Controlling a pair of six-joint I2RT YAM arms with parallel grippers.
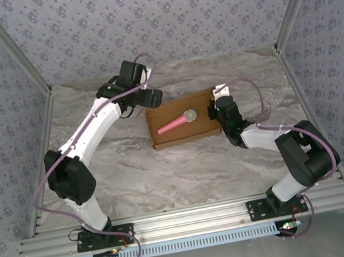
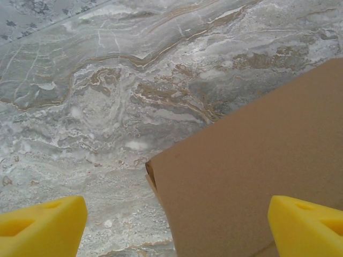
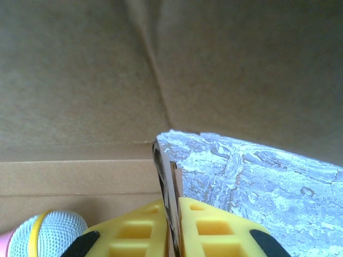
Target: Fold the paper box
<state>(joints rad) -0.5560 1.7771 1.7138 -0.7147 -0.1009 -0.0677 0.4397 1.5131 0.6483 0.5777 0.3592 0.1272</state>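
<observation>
The paper box [image 1: 193, 133] is seen as shallow brown cardboard lying on the marbled counter [image 1: 167, 176], approx. mid-counter, between the two arms. A pink stick [image 1: 173, 126] w/ a grey mesh head is laid on it at a slant, head toward the R side. The R pincer [image 1: 214, 111] is set at the box's R edge. In the R wrist view its yellow fingers [image 3: 134, 233] are pressed together on a thin upright cardboard wall, one finger on the box side and the other over bare counter, so the paper box is pinched there. A larger cardboard panel w/ a crease is seen beyond that wall, and the mesh head, w/ a yellow band, is seen low at the L of that view. The L pincer [image 1: 151, 96] is positioned at the box's far-L corner. In the L wrist view its yellow fingers [image 2: 43, 225] are spread wide w/ nothing gripped. A box corner is seen below them, cardboard under one finger and bare counter under the other. Contact btw. L pincer and box can't be told.
</observation>
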